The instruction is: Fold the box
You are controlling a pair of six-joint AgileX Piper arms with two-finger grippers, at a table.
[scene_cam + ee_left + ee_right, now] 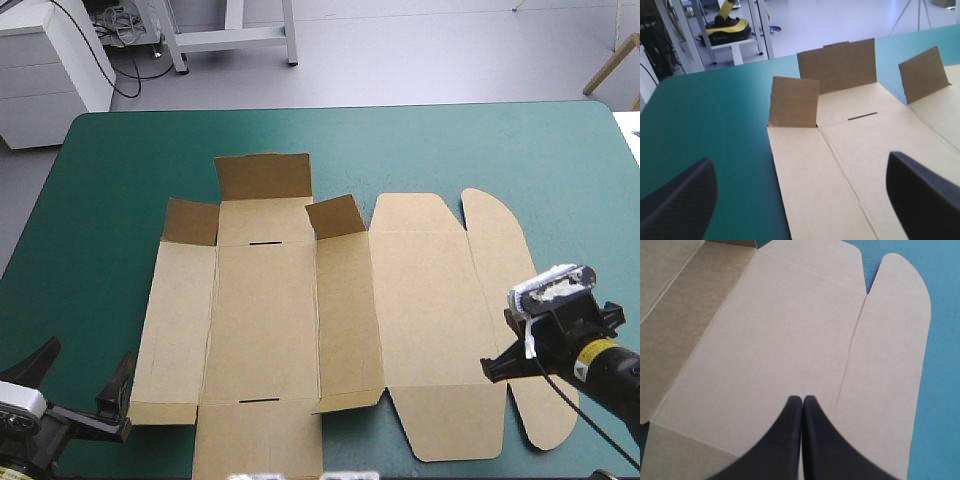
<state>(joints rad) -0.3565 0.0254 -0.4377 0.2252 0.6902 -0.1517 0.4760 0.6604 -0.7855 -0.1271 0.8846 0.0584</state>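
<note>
The box [300,320] lies nearly flat mid-worktop [480,150], its long axis running left to right, with three far flaps raised and its near edge cut off. The left tool [78,378] gapes wide and empty by the box's near left corner. The right tool [802,400], fingers pressed together and holding nothing, is over the right panels.

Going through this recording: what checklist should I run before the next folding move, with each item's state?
1. No stray object on the box: ok.
2. Left gripper open, at the box's near left corner: ok.
3. Right gripper open for a grasp: not ok, shut.
4. Right gripper touching the board: no.
5. Three far flaps standing: ok.
6. Long side panels raised: not ok, flat.
</note>
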